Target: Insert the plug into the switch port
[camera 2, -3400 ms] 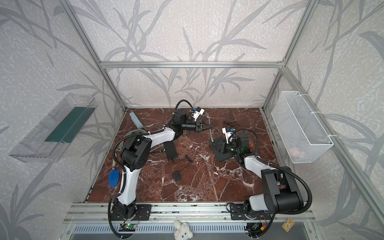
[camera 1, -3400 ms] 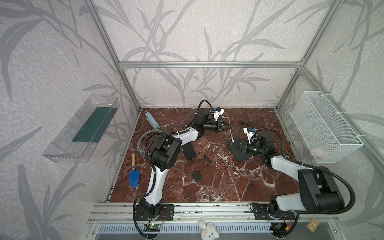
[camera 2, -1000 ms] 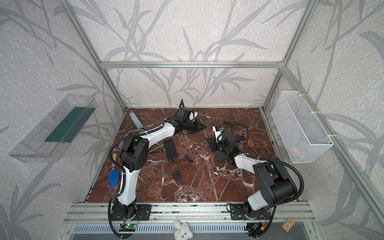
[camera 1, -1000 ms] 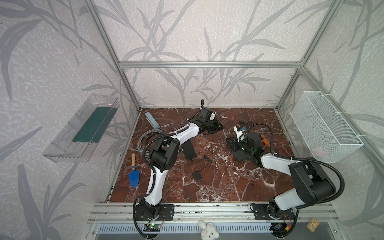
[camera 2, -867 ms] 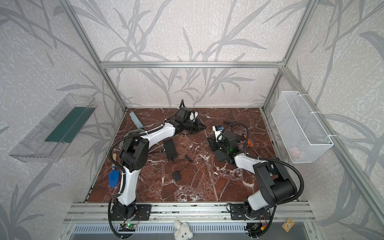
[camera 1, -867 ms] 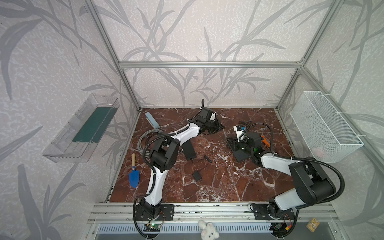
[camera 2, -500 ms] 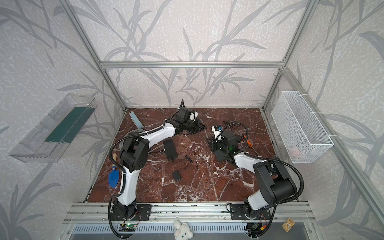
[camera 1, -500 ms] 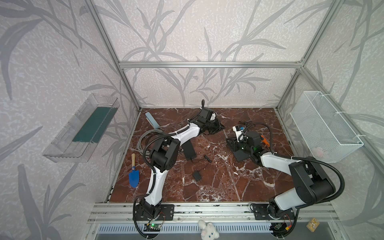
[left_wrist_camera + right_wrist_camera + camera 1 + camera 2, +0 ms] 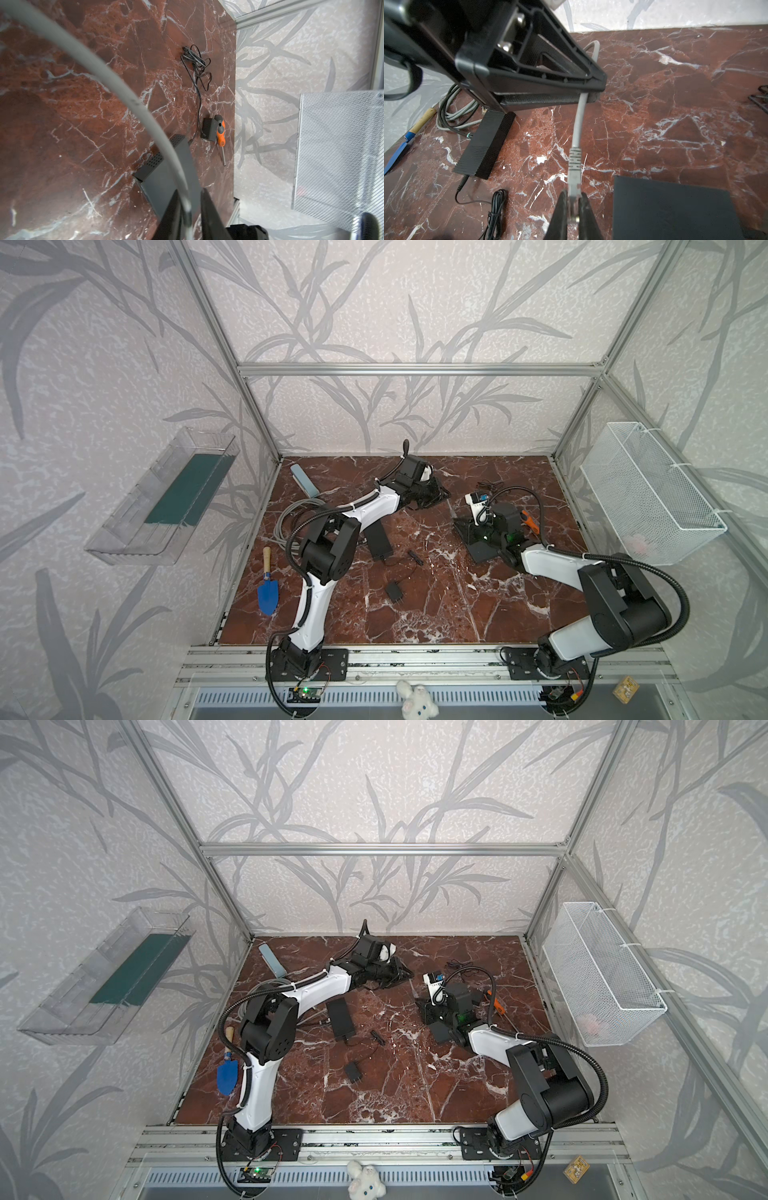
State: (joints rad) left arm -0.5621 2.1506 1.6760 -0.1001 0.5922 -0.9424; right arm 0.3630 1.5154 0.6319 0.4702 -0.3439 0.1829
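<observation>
1. Both top views looked steeply down from high up front over the whole marble table (image 9: 436, 614).
2. The left wrist view, close in, faced the switch (image 9: 164, 178) and mesh basket (image 9: 340, 145).
3. The right wrist view, low behind the plug (image 9: 574, 176), also caught the switch.

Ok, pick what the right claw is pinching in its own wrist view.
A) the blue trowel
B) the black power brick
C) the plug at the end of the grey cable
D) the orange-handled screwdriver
C: in the right wrist view, the right claw has both fingers pressed against the sides of the grey plug, which sticks out from between them above the marble.
</observation>
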